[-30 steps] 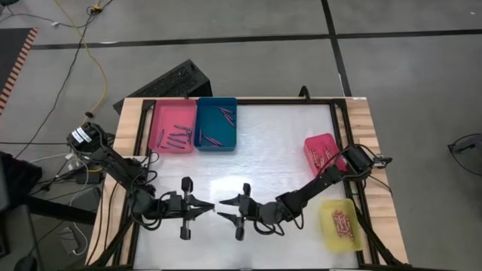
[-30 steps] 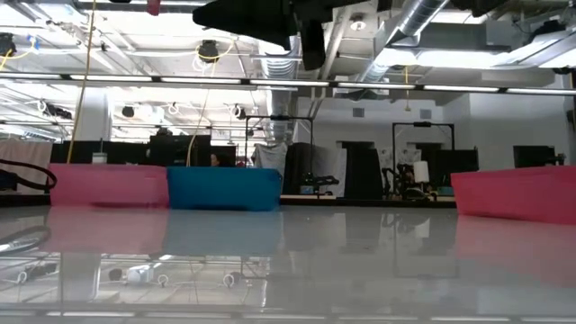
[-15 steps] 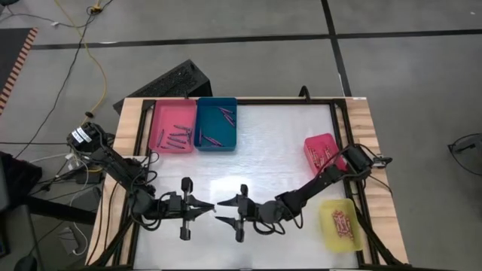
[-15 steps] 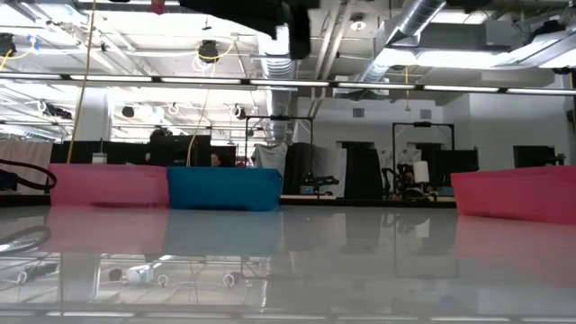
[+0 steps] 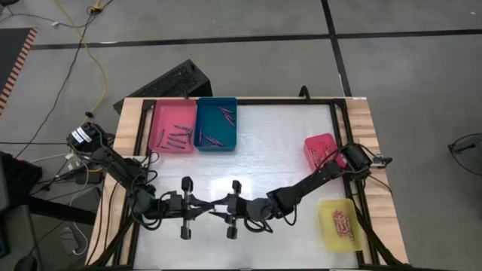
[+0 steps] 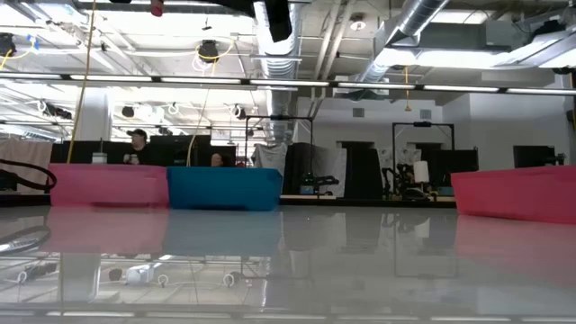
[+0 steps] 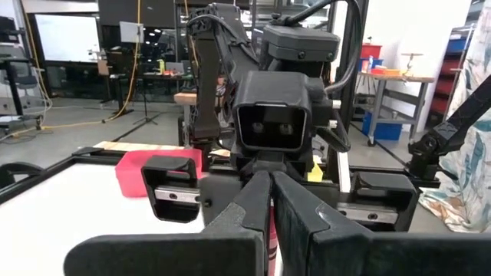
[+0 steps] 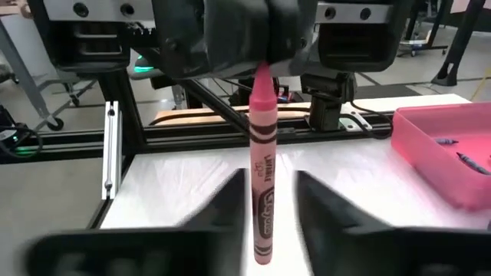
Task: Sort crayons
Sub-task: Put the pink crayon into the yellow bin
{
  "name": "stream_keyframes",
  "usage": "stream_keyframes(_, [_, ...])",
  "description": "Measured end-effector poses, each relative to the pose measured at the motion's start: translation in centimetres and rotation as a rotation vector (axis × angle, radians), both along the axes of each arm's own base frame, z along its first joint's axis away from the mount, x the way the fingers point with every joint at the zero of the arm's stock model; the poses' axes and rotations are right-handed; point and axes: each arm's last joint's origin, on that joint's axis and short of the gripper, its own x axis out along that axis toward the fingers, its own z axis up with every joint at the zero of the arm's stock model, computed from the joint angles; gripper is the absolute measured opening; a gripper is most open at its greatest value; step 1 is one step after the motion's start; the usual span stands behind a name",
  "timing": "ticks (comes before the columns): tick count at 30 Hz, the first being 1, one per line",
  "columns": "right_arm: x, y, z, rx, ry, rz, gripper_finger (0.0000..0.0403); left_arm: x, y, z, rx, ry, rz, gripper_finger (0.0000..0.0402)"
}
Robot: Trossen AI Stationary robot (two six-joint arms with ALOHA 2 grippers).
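A: Where are the arms rn?

B: Both high over the near middle of the white surface (image 5: pixel 279 150), tips facing each other. Left pincer (image 5: pixel 205 207) comes in from the left, right pincer (image 5: pixel 218 210) from the right; they meet nose to nose in the high view.

A: Left pincer's state?

B: Fully closed, clamped on a pink crayon (image 8: pixel 261 180). Right wrist view shows it best: the crayon hangs upright from the left pincer's closed fingers, held at one end, paper wrapper w/ dark bands, rest of it free below.

A: And the right pincer?

B: Partly open. Its two fingers (image 8: pixel 219 203) sit either side of the crayon's lower half w/ a gap each side, so around it, not gripping as far as I can see. Can't tell if either finger touches.

A: Left wrist view add anything?

B: Left pincer's own fingers (image 7: pixel 247 203) pressed together, a sliver of pink between them, w/ the right arm's wrist camera straight ahead and close.

A: Rest of the crayons?

B: Sorted in trays. Pink tray (image 5: pixel 154 124) and blue tray (image 5: pixel 202 113) touch side by side at the far left of the surface, each w/ a few crayons. Red tray (image 5: pixel 316 141) at the right edge holds a bunch; yellow tray (image 5: pixel 325 226) nearer on the right holds a pile too. Colours inside too small to call.

A: Low view?

B: Just the pink, blue and red trays along the far side; a person shows in the room behind.
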Motion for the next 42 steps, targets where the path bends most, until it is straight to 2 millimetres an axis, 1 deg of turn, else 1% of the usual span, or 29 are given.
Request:
stream_keyframes(2, [0.0,0.0,0.0,0.000,-0.001,0.001,0.0055,0.0,0.0,0.0,0.000,0.001,0.003,0.0000])
stream_keyframes(3, [0.0,0.1,0.0,-0.003,-0.001,0.002,0.0028,0.0,0.0,0.0,0.000,0.002,0.007,0.0000])
stream_keyframes(4, [0.0,0.1,0.0,0.000,-0.002,0.002,0.0018,0.0,0.0,0.0,0.000,0.002,0.007,0.0000])
stream_keyframes(9, [0.0,0.0,0.0,0.025,-0.002,-0.004,0.0007,0.0,0.0,-0.1,0.002,0.005,0.008,0.0000])
stream_keyframes(14, [0.0,0.0,-0.1,0.033,0.003,-0.025,0.0004,0.0,0.1,-0.1,-0.016,0.010,0.032,0.0001])
stream_keyframes(17, [-0.2,0.1,-0.3,0.026,0.026,-0.069,0.0003,-0.3,-0.2,-0.2,0.020,0.023,0.028,0.0012])
stream_keyframes(22, [-0.6,0.7,-0.7,0.013,0.054,-0.087,0.0003,-1.2,-1.2,-0.2,0.078,0.033,0.011,0.0061])
stream_keyframes(28, [-1.1,1.6,-0.7,0.006,0.066,-0.068,0.0002,-2.5,-2.5,-0.2,0.172,0.040,-0.032,0.0144])
stream_keyframes(31, [-1.4,1.9,-1.2,0.026,0.109,-0.066,0.0002,-3.3,-3.0,-0.4,0.196,0.074,0.008,0.0187])
stream_keyframes(34, [-2.0,2.3,-2.1,0.069,0.188,-0.075,0.0002,-4.0,-3.3,-1.0,0.170,0.131,0.097,0.0223])
stream_keyframes(37, [-2.7,2.8,-3.0,0.147,0.265,-0.099,0.0003,-4.5,-3.5,-1.7,0.115,0.167,0.143,0.0241])
stream_keyframes(40, [-3.7,3.2,-3.8,0.241,0.355,-0.144,0.0003,-4.8,-3.8,-2.4,0.069,0.189,0.112,0.0244])
stream_keyframes(42, [-4.7,3.4,-4.0,0.318,0.419,-0.187,0.0003,-4.9,-3.9,-3.0,0.027,0.207,0.084,0.0244])
